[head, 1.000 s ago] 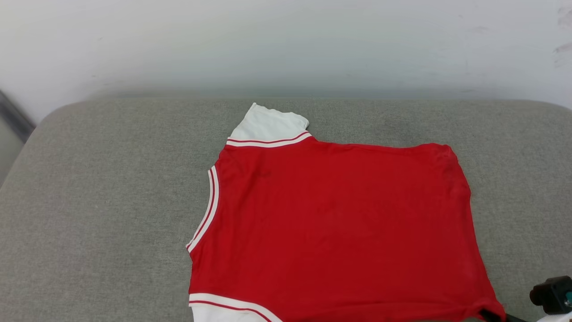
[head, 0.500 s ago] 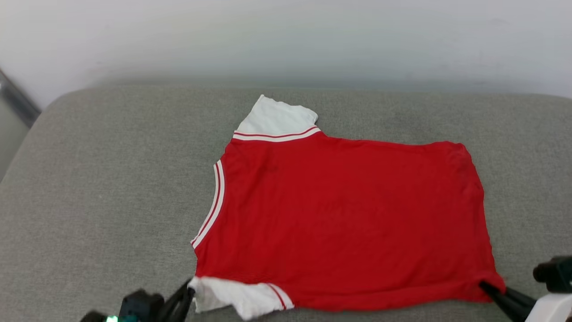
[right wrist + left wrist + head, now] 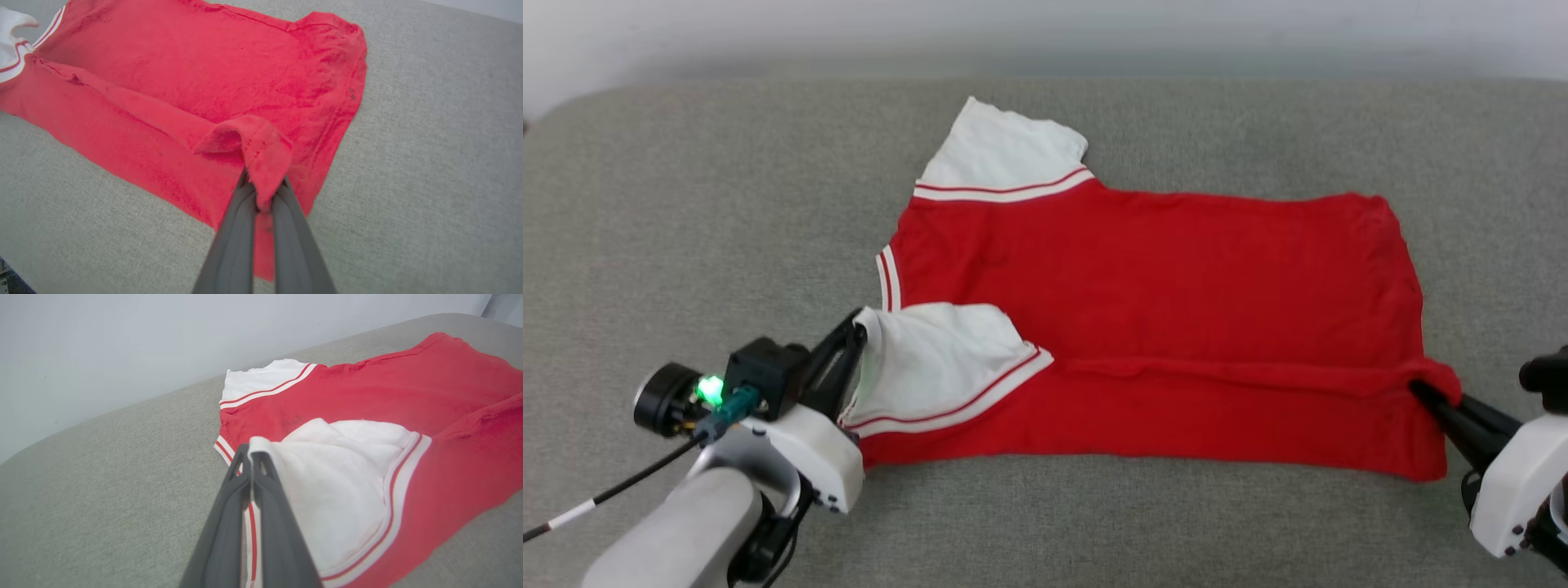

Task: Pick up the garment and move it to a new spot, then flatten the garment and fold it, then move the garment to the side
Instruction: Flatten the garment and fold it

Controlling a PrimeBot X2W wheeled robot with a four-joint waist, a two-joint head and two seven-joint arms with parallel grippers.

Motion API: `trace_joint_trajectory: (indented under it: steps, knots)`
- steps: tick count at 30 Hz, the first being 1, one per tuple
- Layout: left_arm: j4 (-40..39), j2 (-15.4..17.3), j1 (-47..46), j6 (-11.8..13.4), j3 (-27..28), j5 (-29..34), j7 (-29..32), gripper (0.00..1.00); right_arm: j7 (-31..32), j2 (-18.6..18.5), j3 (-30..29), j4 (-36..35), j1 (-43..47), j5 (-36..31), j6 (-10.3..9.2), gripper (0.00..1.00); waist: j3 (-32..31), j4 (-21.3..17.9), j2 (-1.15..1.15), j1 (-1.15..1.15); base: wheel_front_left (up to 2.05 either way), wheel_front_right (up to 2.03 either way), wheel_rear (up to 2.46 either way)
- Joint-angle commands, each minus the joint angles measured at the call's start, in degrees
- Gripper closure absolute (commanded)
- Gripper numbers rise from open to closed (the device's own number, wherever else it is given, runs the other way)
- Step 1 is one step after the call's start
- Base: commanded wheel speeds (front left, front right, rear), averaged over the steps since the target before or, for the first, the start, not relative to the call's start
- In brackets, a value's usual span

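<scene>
The garment (image 3: 1160, 278), a red jersey with white sleeves and striped trim, lies plain side up on the grey cushion (image 3: 686, 204). Its near edge is lifted and folded over toward the far side. My left gripper (image 3: 859, 325) is shut on the near white sleeve (image 3: 931, 359), which is turned up over the red body. In the left wrist view that gripper (image 3: 251, 451) pinches the sleeve (image 3: 339, 477) at its edge. My right gripper (image 3: 1419, 388) is shut on the red hem corner at the right. The right wrist view shows the corner (image 3: 261, 147) bunched between the fingers of that gripper (image 3: 261, 192).
The far white sleeve (image 3: 1001, 151) lies flat near the back of the cushion. A pale wall (image 3: 1045, 28) runs behind the cushion. Bare grey cushion stretches to the left of the garment and along the front edge.
The camera has tilted down. Both grippers have come up into view, carrying the near sleeve and hem corner away from me and over the red body, making a fold along the near edge.
</scene>
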Motion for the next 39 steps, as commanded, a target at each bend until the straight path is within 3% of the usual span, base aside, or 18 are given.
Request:
trace_joint_trajectory:
  steps: [1,7,12,20,21,22,23,24,33,39]
  knots:
    - [1.2,-0.5,-1.6,-0.5,0.0,0.6,-0.3,1.00,0.3,0.6,-0.4,0.3,-1.4,-0.1,-0.09,1.00,2.4,-0.7,0.00,-0.01,0.00,0.00,0.00]
    - [8.9,-2.5,-6.7,-3.6,-0.4,1.4,-1.4,1.00,2.4,1.7,-0.9,2.8,-5.0,-0.8,-0.08,1.00,6.8,-1.0,0.00,-0.01,0.00,0.00,0.00]
    - [17.6,-4.8,-9.6,-7.8,-1.7,1.2,-2.5,1.00,4.1,2.4,1.0,5.6,-7.6,-1.1,-0.09,1.00,9.3,-1.1,0.00,-0.01,0.00,0.00,0.00]
    - [28.3,-8.7,-11.3,-11.6,-3.1,1.9,-3.7,1.00,4.5,2.6,4.2,9.2,-9.7,-0.6,-0.09,1.00,8.9,-0.6,0.00,-0.01,0.00,0.00,0.00]
    - [29.1,-9.1,-11.6,-11.7,-2.8,1.8,-3.8,1.00,4.2,2.4,4.3,9.2,-9.9,-0.5,-0.09,0.96,8.4,-0.6,0.00,-0.01,0.00,0.00,0.00]
    - [29.7,-9.2,-11.9,-11.9,-2.8,1.9,-4.0,0.54,3.8,2.3,4.3,9.0,-10.1,-0.4,-0.09,0.64,7.8,-0.5,0.00,-0.01,0.00,0.00,0.00]
    - [30.0,-9.1,-12.4,-11.8,-2.8,2.4,-4.2,0.00,3.5,2.1,4.2,8.6,-10.1,-0.3,-0.09,0.08,7.2,-0.4,0.00,-0.01,0.00,0.00,0.00]
    - [30.1,-9.1,-12.8,-11.9,-2.7,2.5,-4.4,0.00,3.1,1.8,4.1,8.2,-10.1,-0.2,-0.08,0.00,6.6,-0.2,0.00,-0.01,0.00,0.00,0.00]
    - [24.5,-6.0,-15.9,-11.1,-1.9,2.3,-0.2,0.00,2.3,0.6,0.7,4.7,-6.7,0.2,-0.08,0.00,2.1,1.3,0.00,-0.01,0.00,0.00,0.00]
    - [14.0,-1.3,-18.4,-12.3,-1.6,-0.7,11.4,0.00,4.0,0.8,-2.9,1.8,-4.5,-0.7,-0.08,0.00,1.2,1.9,0.00,-0.01,0.00,0.00,0.00]
